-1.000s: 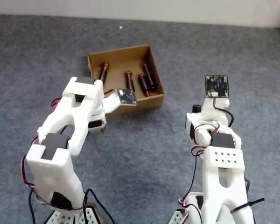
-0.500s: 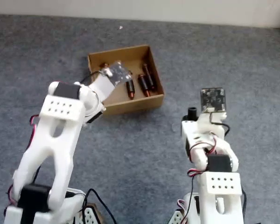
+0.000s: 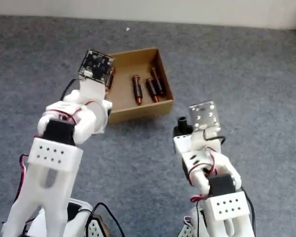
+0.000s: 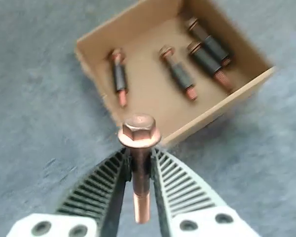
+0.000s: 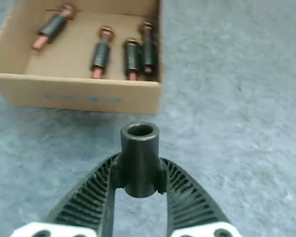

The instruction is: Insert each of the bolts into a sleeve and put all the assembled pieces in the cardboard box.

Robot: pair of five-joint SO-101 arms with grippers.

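Note:
My left gripper [image 4: 139, 158] is shut on a copper bolt [image 4: 139, 132], held upright with its hex head up, just short of the cardboard box [image 4: 222, 103]. In the box lie several assembled pieces [image 4: 178, 75], each a copper bolt in a dark sleeve. My right gripper [image 5: 139, 167] is shut on a black sleeve [image 5: 139, 148], open end up, over the carpet in front of the box [image 5: 79, 93]. In the high view the left arm [image 3: 79, 121] stands at the box's left front corner, and the sleeve [image 3: 182, 122] shows right of the box [image 3: 138, 111].
Grey carpet [image 3: 246, 69] covers the whole work surface. The left wrist's camera board [image 3: 96, 66] hangs over the box's left wall. Open carpet lies between the two arms and to the right of the box.
The left arm has swung from the box's front edge up and to its left side. The right arm has moved to the left, sleeve still in its gripper.

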